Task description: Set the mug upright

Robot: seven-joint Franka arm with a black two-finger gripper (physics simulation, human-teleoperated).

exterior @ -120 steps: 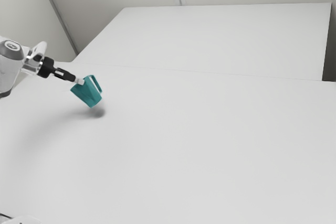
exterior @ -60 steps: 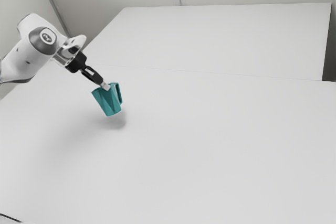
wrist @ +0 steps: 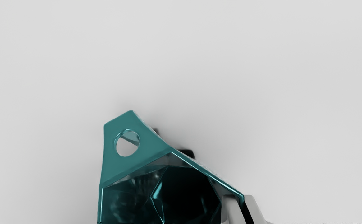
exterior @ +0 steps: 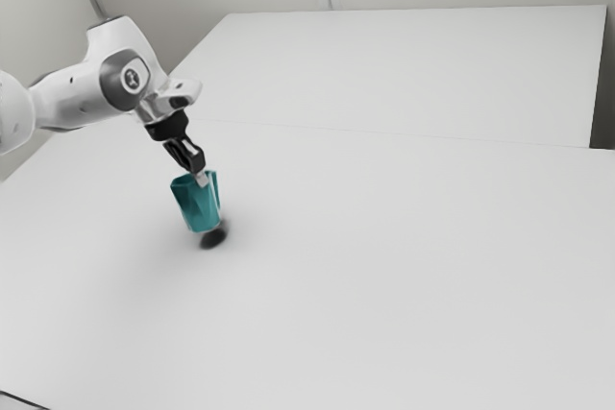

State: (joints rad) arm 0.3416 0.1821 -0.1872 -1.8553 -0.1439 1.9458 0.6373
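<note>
The teal faceted mug (exterior: 197,208) is closer to upright than a moment ago, though a slight lean remains. Its base appears just above the counter (exterior: 384,256), toward the exterior view's left. The hand (exterior: 202,179), now pointing more steeply down, grips the mug's wall from inside and outside. Assessment: righting largely achieved; levelling and lowering outstanding; early release risks toppling.

Mug (exterior: 197,208) over tbl (exterior: 384,266), rim (wrist: 207,173) btwn fingers (exterior: 202,180).
</note>
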